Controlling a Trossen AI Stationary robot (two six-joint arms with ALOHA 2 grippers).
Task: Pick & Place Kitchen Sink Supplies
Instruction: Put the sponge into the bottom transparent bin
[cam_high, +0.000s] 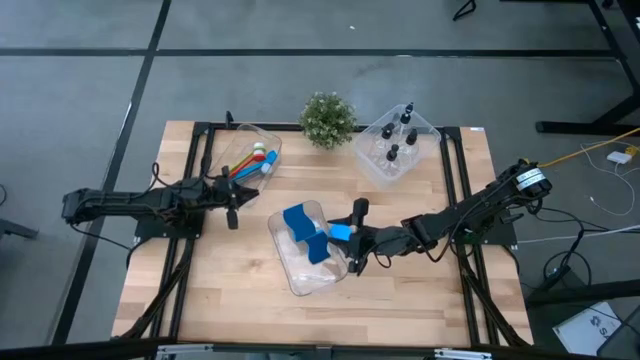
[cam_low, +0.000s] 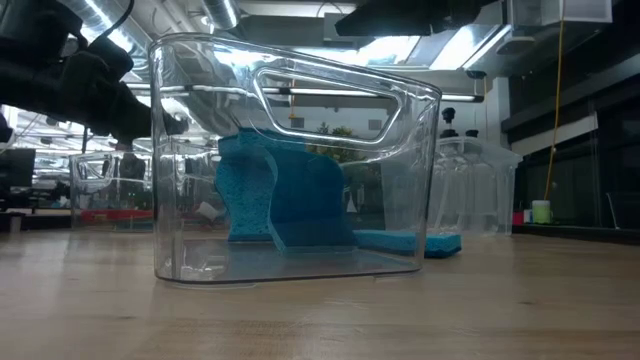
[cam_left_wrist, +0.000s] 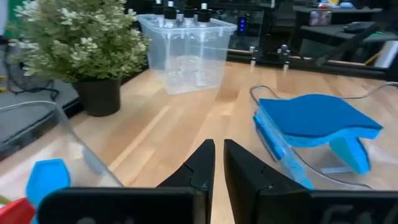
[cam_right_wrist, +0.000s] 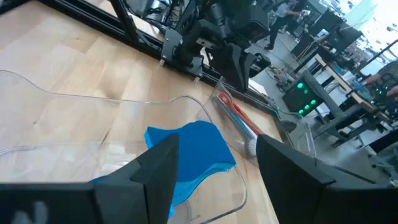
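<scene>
My dark grippers; bright blue sponge pieces (cam_high: 303, 232) in a clear bin (cam_high: 318, 278); green potted plant (cam_high: 327, 118) (black pot); black-capped bottles (cam_high: 396, 138).

Bare table (cam_high: 230, 290) front-left and front-right: free passage. Middle blocked by sponge bin (cam_high: 305, 265), right gripper (cam_high: 352, 243) at its rim. Back edge crowded: brush bin (cam_high: 245, 150), potted plant (cam_high: 327, 118), bottle bin (cam_high: 395, 145); narrow gaps between.
</scene>
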